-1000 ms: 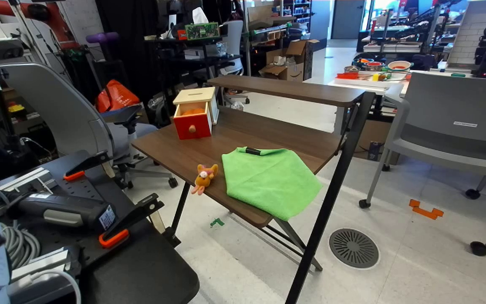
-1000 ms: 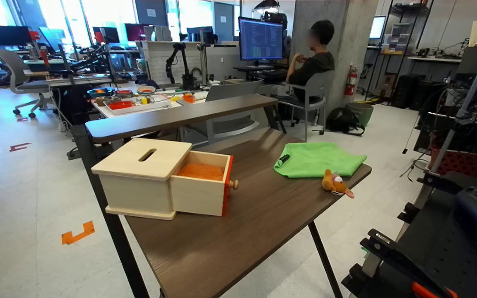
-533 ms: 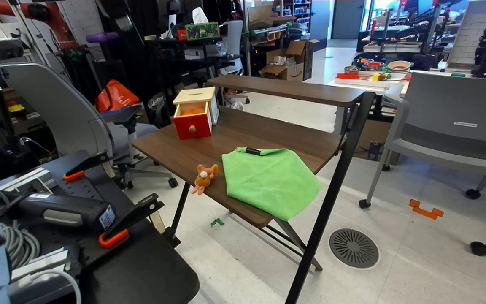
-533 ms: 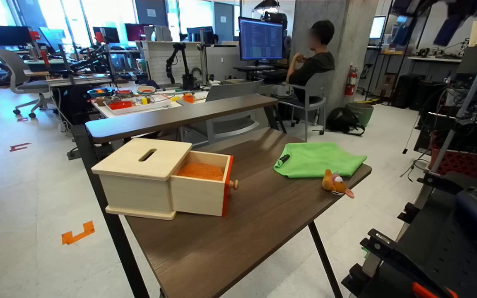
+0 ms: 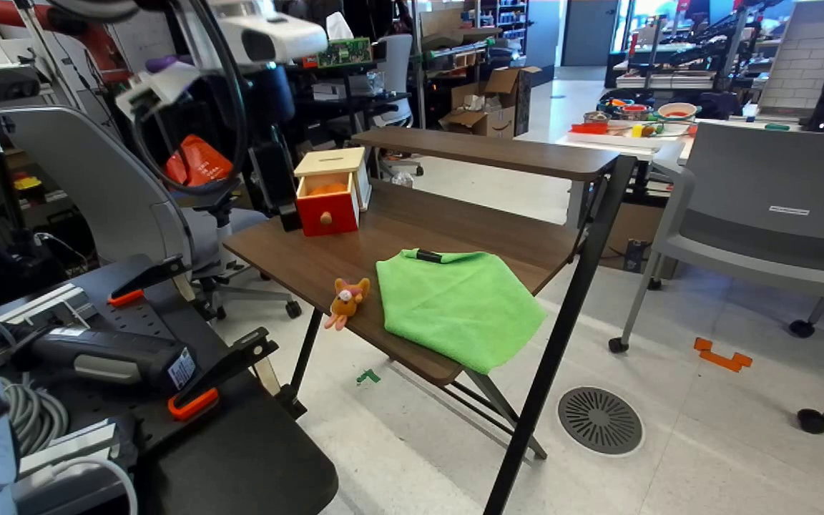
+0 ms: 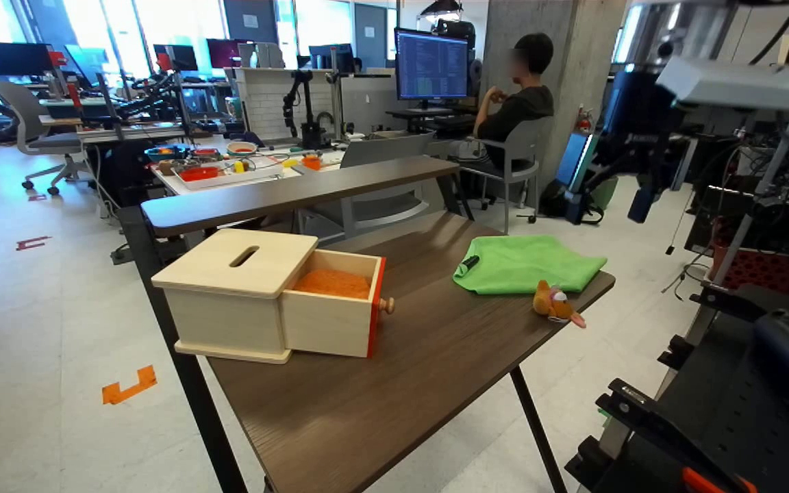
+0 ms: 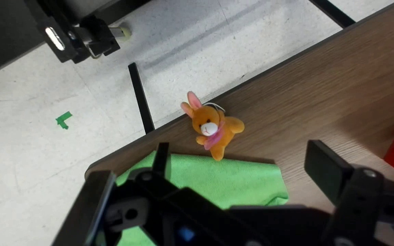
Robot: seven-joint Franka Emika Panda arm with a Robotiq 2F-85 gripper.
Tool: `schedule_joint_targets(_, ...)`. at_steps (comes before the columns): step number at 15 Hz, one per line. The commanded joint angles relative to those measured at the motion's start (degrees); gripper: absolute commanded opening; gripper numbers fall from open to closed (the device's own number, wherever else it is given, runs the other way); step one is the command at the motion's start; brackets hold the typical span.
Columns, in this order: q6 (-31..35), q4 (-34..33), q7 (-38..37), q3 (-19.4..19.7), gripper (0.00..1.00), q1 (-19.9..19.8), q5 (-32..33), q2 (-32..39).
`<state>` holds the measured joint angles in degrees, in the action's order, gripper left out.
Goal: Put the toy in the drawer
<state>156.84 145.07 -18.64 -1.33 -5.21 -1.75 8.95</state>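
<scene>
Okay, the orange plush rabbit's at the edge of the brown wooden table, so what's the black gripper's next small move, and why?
I'd probably ease the open black gripper down toward the orange plush rabbit, lining it up between the jaws. The gripper hangs higher, holding nothing; the rabbit partly overhangs the edge of the brown wooden table, and the red-fronted wooden drawer is open.

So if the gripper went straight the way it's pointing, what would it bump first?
The gripper would probably meet the orange toy, or the tabletop right beside it; the exact line and depth are unclear.
</scene>
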Motion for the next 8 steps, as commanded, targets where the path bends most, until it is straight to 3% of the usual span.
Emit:
schedule_joint_targets(1, 4.2, -9.0, -1.0, 2.2, 1.0, 1.8, -3.5, 14.1)
schedule_joint_targets(8, 4.8, -21.5, -0.9, 1.5, 1.0, 2.8, -9.2, 29.2)
